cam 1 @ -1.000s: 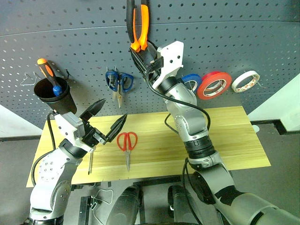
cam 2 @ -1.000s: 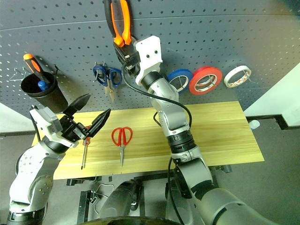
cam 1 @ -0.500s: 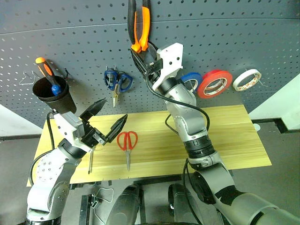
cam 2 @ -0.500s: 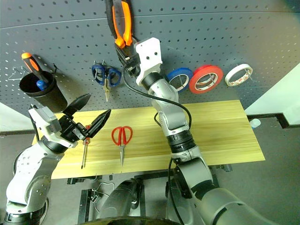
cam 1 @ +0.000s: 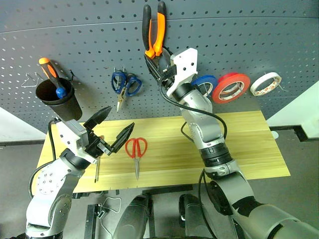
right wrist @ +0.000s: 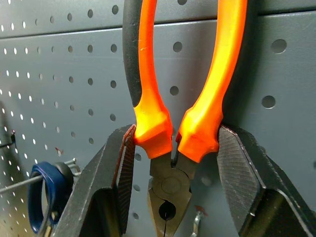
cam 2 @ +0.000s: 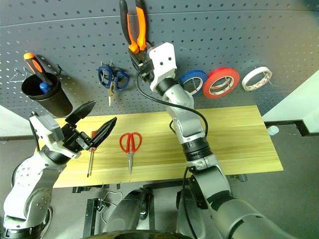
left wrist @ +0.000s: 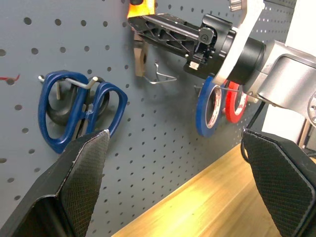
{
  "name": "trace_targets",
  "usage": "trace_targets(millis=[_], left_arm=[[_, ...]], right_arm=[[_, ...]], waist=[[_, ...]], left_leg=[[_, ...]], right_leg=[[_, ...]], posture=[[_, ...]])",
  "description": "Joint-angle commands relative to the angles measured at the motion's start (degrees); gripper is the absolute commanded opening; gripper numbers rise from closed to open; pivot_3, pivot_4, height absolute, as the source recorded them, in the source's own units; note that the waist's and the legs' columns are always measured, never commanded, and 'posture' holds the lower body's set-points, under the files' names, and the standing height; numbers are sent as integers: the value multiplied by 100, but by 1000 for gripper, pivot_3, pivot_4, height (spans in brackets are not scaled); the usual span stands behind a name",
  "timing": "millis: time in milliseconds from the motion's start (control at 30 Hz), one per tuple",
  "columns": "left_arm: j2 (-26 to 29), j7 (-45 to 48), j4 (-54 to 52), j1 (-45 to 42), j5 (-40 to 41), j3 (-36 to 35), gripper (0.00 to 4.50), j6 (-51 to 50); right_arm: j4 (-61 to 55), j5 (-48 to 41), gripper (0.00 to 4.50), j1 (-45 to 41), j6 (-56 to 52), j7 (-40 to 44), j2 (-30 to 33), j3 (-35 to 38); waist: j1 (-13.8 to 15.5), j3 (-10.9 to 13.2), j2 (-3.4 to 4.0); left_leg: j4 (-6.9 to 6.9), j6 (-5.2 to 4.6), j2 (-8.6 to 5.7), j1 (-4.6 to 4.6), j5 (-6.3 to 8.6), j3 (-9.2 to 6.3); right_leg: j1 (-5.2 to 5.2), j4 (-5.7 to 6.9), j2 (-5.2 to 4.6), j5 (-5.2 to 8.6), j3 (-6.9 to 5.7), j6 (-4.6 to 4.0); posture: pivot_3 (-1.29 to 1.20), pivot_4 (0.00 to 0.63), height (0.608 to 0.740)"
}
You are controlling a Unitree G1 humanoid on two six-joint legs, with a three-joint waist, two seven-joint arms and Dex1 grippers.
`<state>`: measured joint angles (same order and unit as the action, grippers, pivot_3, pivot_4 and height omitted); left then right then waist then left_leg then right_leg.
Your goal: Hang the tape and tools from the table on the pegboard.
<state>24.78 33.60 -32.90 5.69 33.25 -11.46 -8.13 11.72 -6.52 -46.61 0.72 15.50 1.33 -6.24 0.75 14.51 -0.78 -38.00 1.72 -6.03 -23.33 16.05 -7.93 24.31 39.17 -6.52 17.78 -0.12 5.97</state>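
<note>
Right gripper (right wrist: 170,163) jaws half closed, clamped on the pliers (cam 1: 153,30) at the base of the orange handles, just above the pivot. Tool is handles-up, nose-down, pressed against the pegboard (cam 1: 224,45), at 12 o'clock of the table (cam 1: 249,144).

Risk 1: a bent wire hook (left wrist: 163,76) sits just beside the pliers' nose, but I can't tell if any part of the tool is over a hook. Letting go now could drop it onto the table.
Risk 2: grip is on the tapered handle shoulders; any roll of the wrist could let the pliers pivot or slide between the pads.
Risk 3: blue roll of tape (cam 1: 205,84) hangs just at 4 o'clock of the gripper; a sideways swing could knock it off its hook.

Left gripper (cam 1: 113,127) jaws fully spread, holding nothing, hovering over the table's left part. Directly under it is the red-handled screwdriver (cam 1: 97,167); red-handled scissors (cam 1: 135,152) lie just at 3 o'clock of it. Risk: an off-centre close on the slim screwdriver may roll it away.

White roll of tape (cam 1: 263,83) already on the pegboard at far 3 o'clock, beyond the red roll (cam 1: 229,88). Blue-handled scissors (cam 1: 125,84) at 9 o'clock of the pliers.
</note>
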Motion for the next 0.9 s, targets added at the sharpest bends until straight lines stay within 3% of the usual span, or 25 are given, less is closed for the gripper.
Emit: trace_targets(millis=[33, 900], left_arm=[[32, 17, -172, -56, 56, -47, 4500, 50], [29, 56, -95, -158, 20, -40, 4500, 6]], right_arm=[[-512, -55, 2077, 60, -175, -147, 138, 311], [-1402, -46, 2077, 668, -849, -173, 39, 101]], waist=[[2, 2, 0], [-17, 126, -7]], left_leg=[[0, -2, 0, 0, 0, -1], [33, 8, 0, -3, -7, -2]], right_leg=[[-1, 0, 0, -2, -1, -1], [12, -17, -1, -3, -1, -1]], posture=[[127, 295, 725], [127, 305, 725]])
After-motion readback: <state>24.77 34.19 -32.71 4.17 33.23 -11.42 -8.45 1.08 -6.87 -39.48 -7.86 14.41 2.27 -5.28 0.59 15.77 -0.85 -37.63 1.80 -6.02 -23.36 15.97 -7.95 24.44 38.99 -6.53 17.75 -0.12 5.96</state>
